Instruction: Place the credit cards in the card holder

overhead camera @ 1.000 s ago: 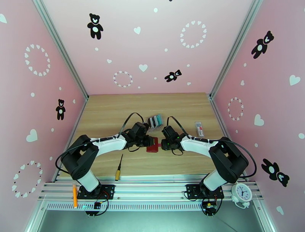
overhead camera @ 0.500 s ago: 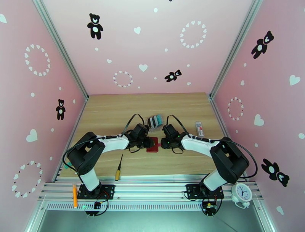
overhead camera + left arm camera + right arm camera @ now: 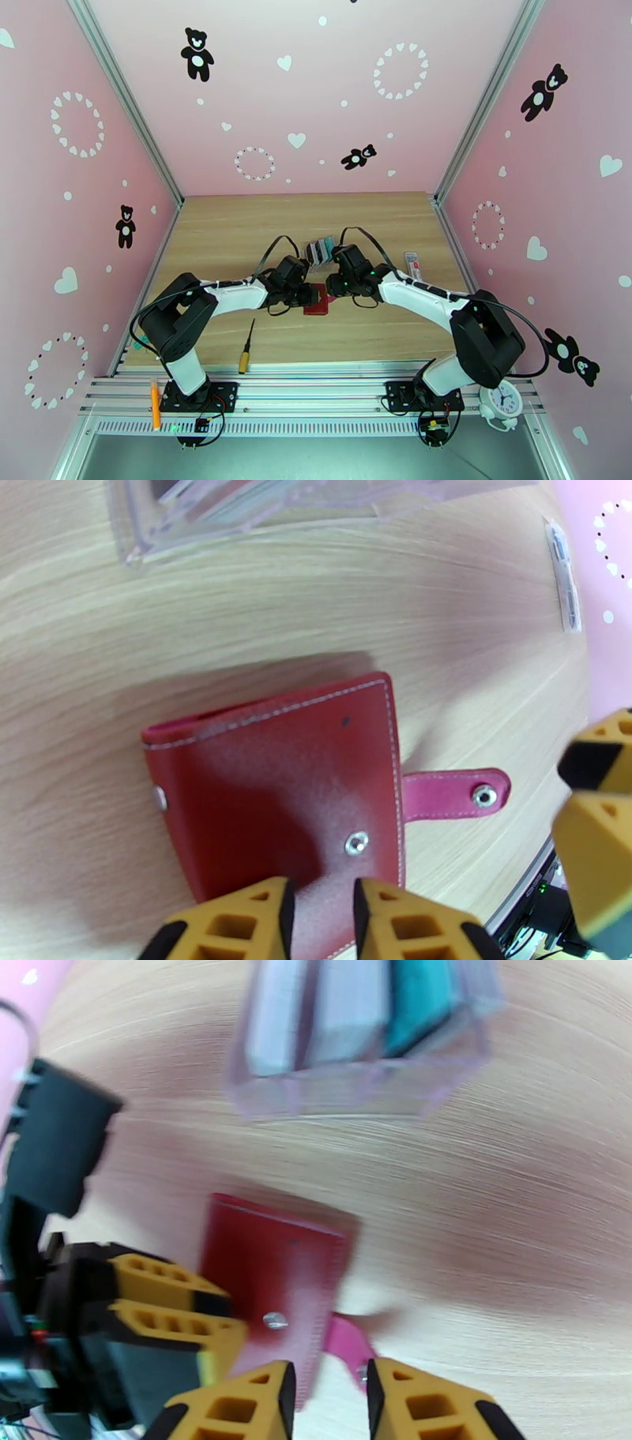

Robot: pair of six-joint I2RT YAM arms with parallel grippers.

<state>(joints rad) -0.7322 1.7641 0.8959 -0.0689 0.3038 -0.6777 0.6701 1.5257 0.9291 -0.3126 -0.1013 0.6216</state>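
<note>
Left fingers (image 3: 237, 926) and right fingers (image 3: 237, 1410) narrowly parted at the closed red card holder (image 3: 276, 780); whether they're grasping it, I cannot tell.

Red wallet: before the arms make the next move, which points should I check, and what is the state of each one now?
1. Red wallet open for cards: not ok, it lies folded shut.
2. Snap tab undone: ok, it lies free beside the cover.
3. Left gripper holding the cover: cannot tell; its fingers are at the near edge.
4. Right gripper empty: cannot tell; the view is blurred.
5. Credit cards ready to pick: ok, they stand in the clear rack.
</note>
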